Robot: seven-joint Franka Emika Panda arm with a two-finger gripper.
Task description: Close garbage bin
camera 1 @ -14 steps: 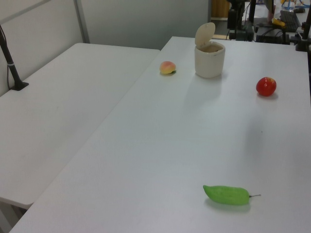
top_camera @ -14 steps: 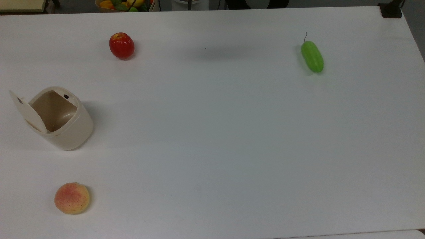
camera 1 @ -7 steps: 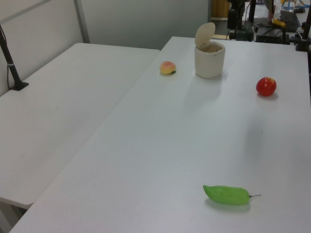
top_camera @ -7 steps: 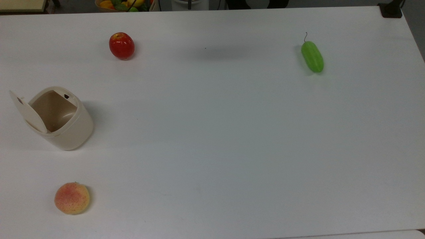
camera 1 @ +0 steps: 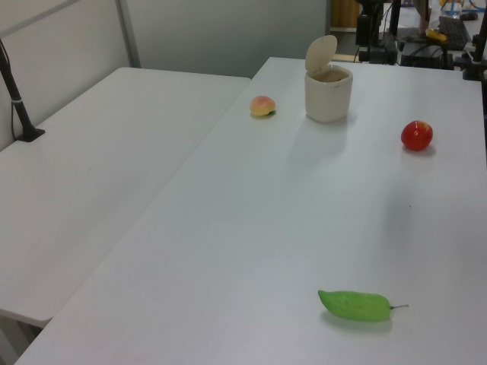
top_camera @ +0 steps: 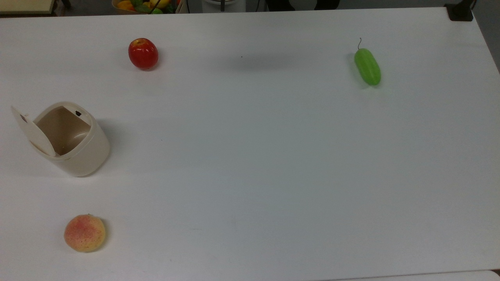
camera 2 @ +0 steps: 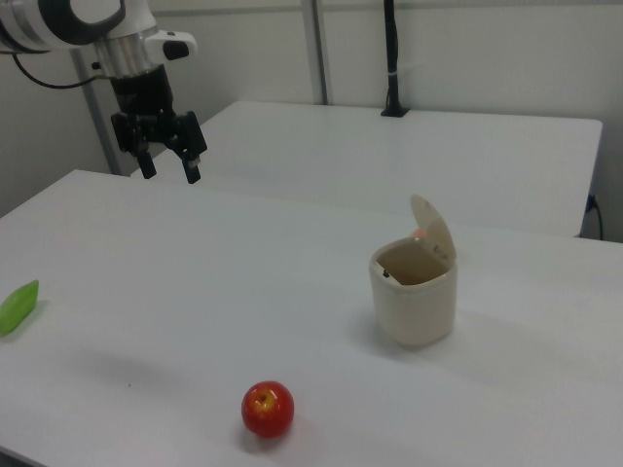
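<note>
Hand (camera 2: 167,167) at the right view's upper left, raised well above the table (camera 2: 195,292), its two fingers set apart and clamped on nothing. Comparison with the pictures from a second ago finds no change in the top view or the left view: nothing on the table has shifted. Proceeding rightward in the right view, the green cucumber (camera 2: 18,305) lies at the edge, the red apple (camera 2: 268,408) sits low in the middle, and the garbage bin (camera 2: 415,298) stands on the table right of centre, well apart from the hand. In the top view the bin sits at the top view's left edge, between the apple and the peach (top_camera: 84,233). Its lid (camera 2: 434,229) stands tilted up on the hinge, mouth exposed. Judgement: the task is not begun; the hand must travel across the table to the lid before any closing push, and the absence of movement among the objects suggests the approach is only starting
</note>
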